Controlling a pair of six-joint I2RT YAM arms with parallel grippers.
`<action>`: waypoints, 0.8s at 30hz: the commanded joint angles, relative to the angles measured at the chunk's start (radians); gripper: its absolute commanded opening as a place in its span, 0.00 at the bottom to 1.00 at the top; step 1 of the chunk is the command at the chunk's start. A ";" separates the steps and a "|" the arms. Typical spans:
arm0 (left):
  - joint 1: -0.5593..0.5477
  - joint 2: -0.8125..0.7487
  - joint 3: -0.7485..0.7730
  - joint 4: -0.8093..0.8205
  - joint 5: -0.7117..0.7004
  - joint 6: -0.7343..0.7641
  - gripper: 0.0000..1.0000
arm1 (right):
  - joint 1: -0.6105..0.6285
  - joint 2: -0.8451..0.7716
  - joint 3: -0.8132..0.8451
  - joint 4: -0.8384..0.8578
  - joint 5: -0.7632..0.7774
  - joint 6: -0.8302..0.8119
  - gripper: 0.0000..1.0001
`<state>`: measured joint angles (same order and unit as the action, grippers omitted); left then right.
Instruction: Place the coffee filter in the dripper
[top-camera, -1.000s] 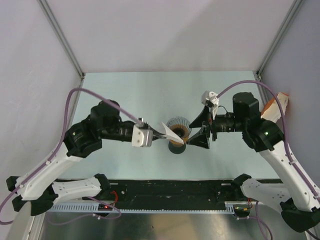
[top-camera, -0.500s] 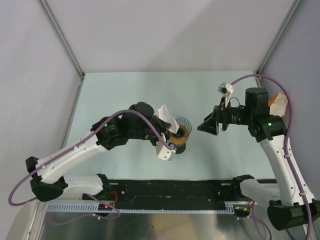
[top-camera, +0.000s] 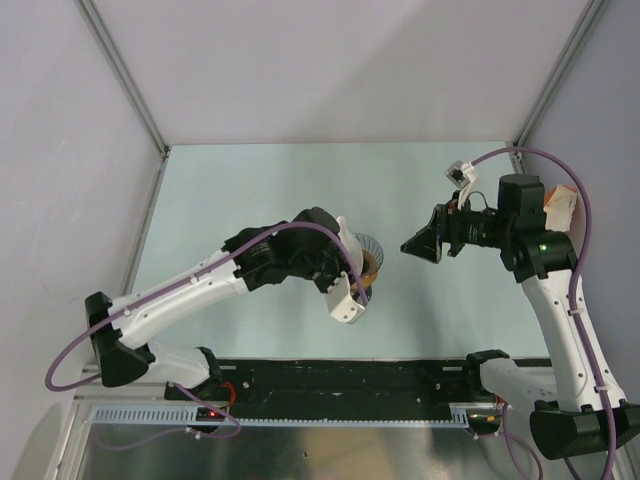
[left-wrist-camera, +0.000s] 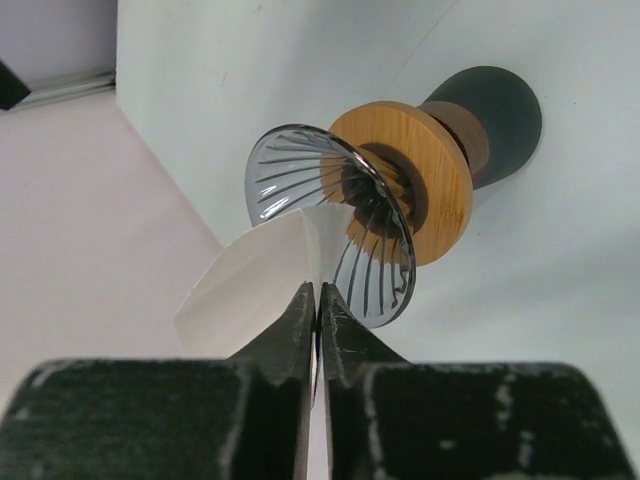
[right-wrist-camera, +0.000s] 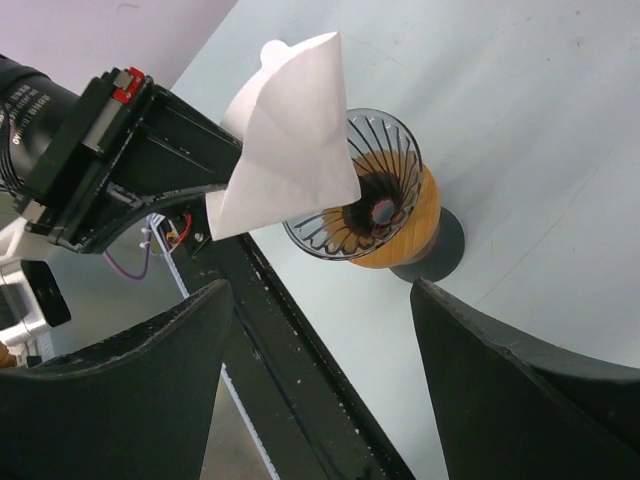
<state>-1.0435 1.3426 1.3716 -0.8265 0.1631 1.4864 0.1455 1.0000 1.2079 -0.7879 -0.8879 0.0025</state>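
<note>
White paper coffee filter (left-wrist-camera: 255, 290): pinched at one edge in the left jaws, which are closed flat on it; held tilted at the rim of the dripper (left-wrist-camera: 300, 170) so it can slide into the cone; not yet seated. Dripper: upright on its wooden collar (left-wrist-camera: 440, 190) on the counter (top-camera: 250, 180). Right jaws: wide, holding nothing. Change: a second ago they flanked the dripper; now they stand well apart, and the left arm has swung across

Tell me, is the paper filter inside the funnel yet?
Not yet. The coffee filter sits outside the dripper, by its rim, pinched in the left gripper.
</note>
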 joint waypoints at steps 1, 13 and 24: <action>-0.007 0.021 0.011 0.004 0.012 0.010 0.14 | 0.006 -0.010 -0.005 0.034 0.026 0.036 0.77; 0.008 -0.016 -0.016 0.003 0.086 -0.112 0.45 | 0.129 0.003 -0.002 0.116 0.173 0.094 0.79; 0.041 -0.049 -0.038 0.005 0.175 -0.170 0.43 | 0.294 0.041 0.002 0.192 0.311 0.142 0.78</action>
<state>-1.0206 1.3258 1.3304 -0.8330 0.2668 1.3609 0.4011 1.0233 1.2022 -0.6540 -0.6456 0.1204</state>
